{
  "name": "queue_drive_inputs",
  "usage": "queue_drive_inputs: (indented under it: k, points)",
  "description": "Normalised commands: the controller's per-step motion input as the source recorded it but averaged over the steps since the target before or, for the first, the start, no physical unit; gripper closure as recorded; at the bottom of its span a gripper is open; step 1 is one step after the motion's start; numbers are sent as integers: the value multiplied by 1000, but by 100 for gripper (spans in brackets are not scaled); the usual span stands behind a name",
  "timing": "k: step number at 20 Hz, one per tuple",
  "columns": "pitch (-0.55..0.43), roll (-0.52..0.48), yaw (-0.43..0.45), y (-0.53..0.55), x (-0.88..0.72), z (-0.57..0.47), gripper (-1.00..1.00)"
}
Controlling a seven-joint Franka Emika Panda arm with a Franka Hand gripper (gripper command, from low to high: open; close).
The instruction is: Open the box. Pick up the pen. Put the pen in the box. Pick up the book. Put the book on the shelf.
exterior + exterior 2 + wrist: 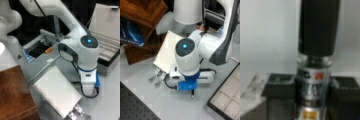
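In the wrist view my gripper is shut on the pen, which has a black upper part and a clear labelled body. A black finger presses on each side of it. In a front view a dark end of the pen pokes out under the blue wrist, low over the grey table. The box stands open, its lid raised and its pale compartments showing. The book, white and spiral-bound, lies flat between the shelf and my arm, and shows in both front views.
A perforated silver stand sits at the book's near corner. A dark tray with an orange piece lies behind the arm. A blue item rests inside the shelf. A black perforated mat covers one table corner.
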Motion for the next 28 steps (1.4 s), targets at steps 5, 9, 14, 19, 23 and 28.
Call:
queue_drive_inputs:
  k: [5,9,14,19,23,28]
  points:
    - [52,-127,-167,-26,-8,385,100]
    - [55,-142,-183,-61,140,401,100]
    - [33,-202,-267,156,104,436,100]
    - [73,-191,-173,300,38,355,100]
    - [95,-127,-230,369,88,279,100]
    - [61,-113,-269,437,116,254,100]
